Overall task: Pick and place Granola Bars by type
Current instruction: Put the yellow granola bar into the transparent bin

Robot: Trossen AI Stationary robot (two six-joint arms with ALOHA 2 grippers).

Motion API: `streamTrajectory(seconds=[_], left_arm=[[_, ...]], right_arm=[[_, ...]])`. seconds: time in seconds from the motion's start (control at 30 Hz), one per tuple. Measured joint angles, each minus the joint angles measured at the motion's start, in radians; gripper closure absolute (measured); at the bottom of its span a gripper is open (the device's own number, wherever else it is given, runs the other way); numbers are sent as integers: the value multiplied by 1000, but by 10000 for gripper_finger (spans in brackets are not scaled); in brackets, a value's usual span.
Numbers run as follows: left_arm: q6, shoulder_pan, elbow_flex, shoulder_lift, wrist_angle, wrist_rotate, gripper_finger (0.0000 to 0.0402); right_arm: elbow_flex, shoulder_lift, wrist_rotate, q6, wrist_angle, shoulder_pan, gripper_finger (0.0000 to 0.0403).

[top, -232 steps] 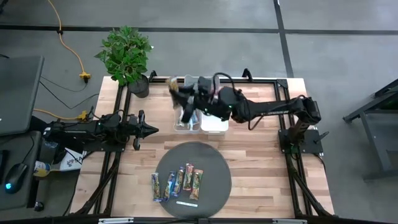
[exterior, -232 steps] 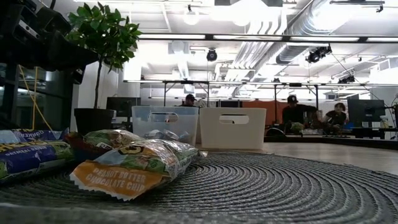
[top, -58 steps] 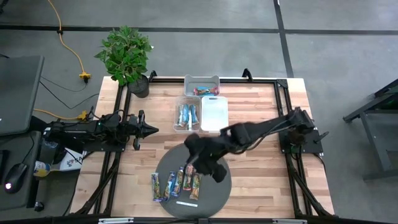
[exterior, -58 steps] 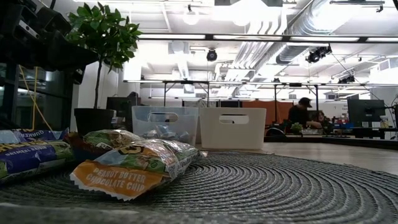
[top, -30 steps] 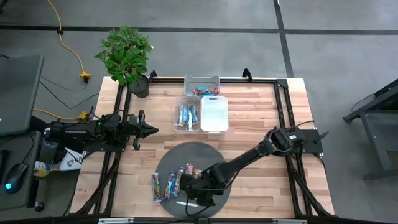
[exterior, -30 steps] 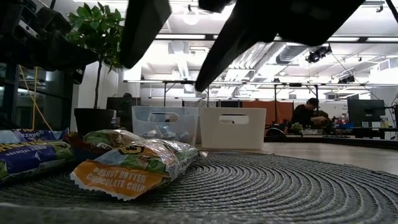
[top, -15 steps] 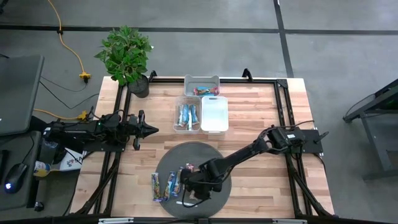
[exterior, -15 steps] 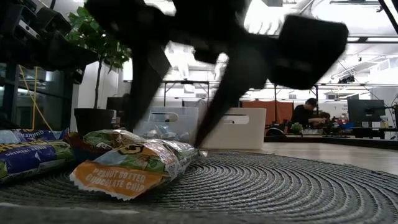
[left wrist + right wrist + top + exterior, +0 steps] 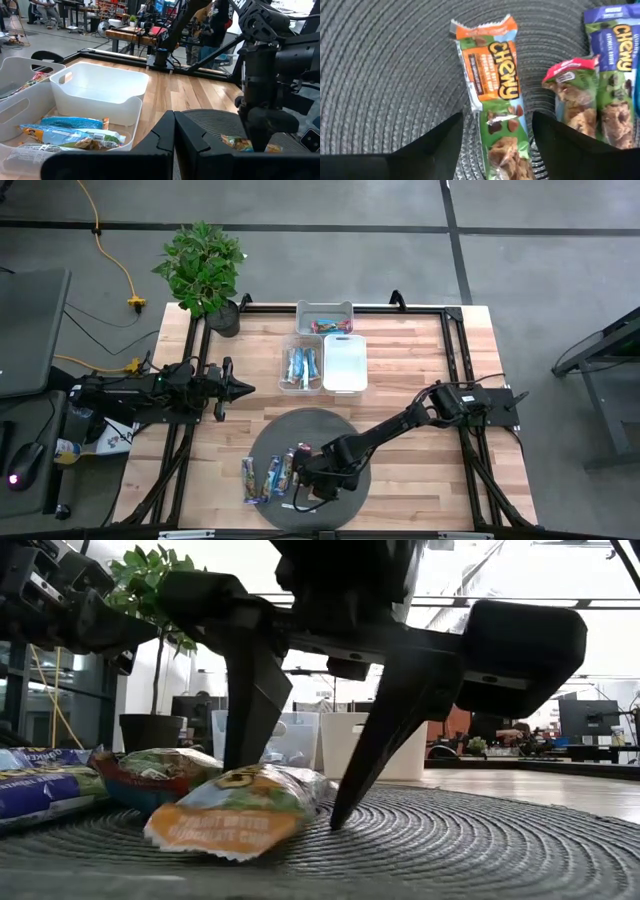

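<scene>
Orange-and-green Chewy bar [image 9: 492, 100] lies on the woven mat [image 9: 385, 75], straddled by the right gripper [image 9: 290, 815]'s spread fingers; its lower end is hidden. Left gripper [image 9: 244, 388] waits closed.

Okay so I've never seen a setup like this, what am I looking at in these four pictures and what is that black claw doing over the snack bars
It is a robot with two dark arms at a wooden table. One picture looks straight down from above, one sits level with the table top, and two come from cameras on the arms' wrists.

On the round grey mat lie several wrapped granola bars. Behind it stand three bins: a clear bin with blue bars, an empty white bin, and a third bin with red ones.

The claw is the right gripper. Its fingers are open and stand on either side of the orange-and-green bar, tips down at the mat. It is not gripping the bar yet.

The left gripper is shut, holds nothing and waits at the table's left side.
</scene>
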Motion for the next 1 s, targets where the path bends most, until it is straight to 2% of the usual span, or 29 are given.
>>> streamTrajectory(seconds=[0.2, 0.63, 1.0], left_arm=[[0, 0, 0, 0, 0, 0, 401], [0, 0, 0, 0, 0, 0, 401], [0, 0, 0, 0, 0, 0, 401]], right_arm=[[0, 0, -24, 50, 3, -6, 189], [0, 0, -33, 106, 1, -13, 270], [0, 0, -17, 200, -3, -12, 300]])
